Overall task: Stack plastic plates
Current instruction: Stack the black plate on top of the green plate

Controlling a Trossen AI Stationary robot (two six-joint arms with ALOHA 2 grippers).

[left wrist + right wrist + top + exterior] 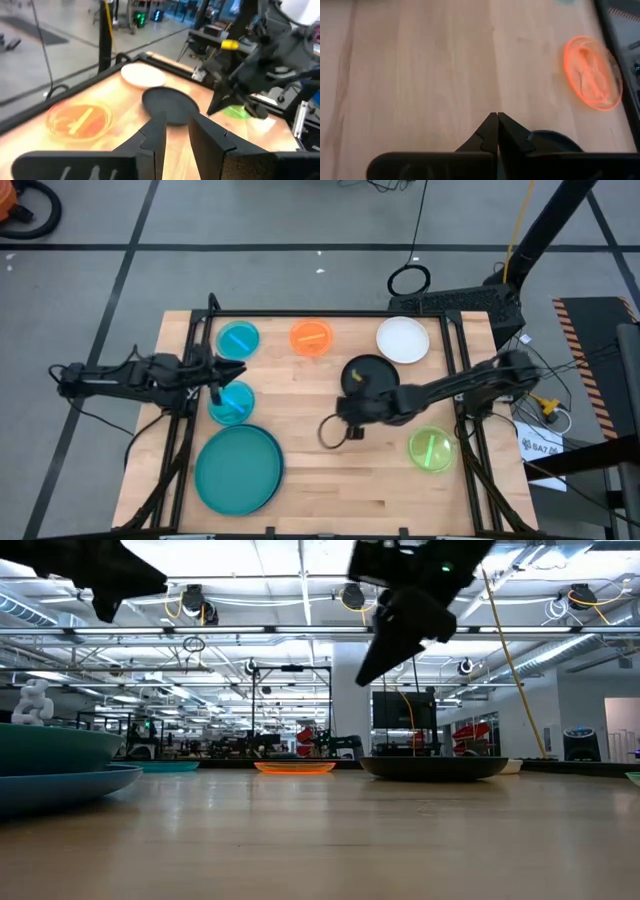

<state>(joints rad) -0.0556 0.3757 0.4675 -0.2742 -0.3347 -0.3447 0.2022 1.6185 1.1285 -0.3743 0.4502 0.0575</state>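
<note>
From above, the wooden table [330, 480] carries a large round teal plastic plate [238, 470] at its near left corner, with a small translucent cyan plastic plate [231, 402] just beyond it and a second cyan plate [238, 339] near the far left corner. A small translucent orange plastic plate [312, 337] and a medium white plastic plate [403, 340] lie along the far edge, a medium black plastic plate [366, 373] sits just nearer, and a small lime green plastic plate [432, 449] lies by the right edge. The left end effector [228, 370] hangs between the two cyan plates; the right end effector [348, 402] hovers beside the black plate.

At table height, the black plate [433, 767] and orange plate [294, 767] lie flat, with the teal plate [60, 780] at the left.

Past the left wrist, the fingers [155, 140] stand a little apart, holding nothing.

Past the right wrist, the fingers [490, 131] are pressed together, empty, over bare wood.
</note>
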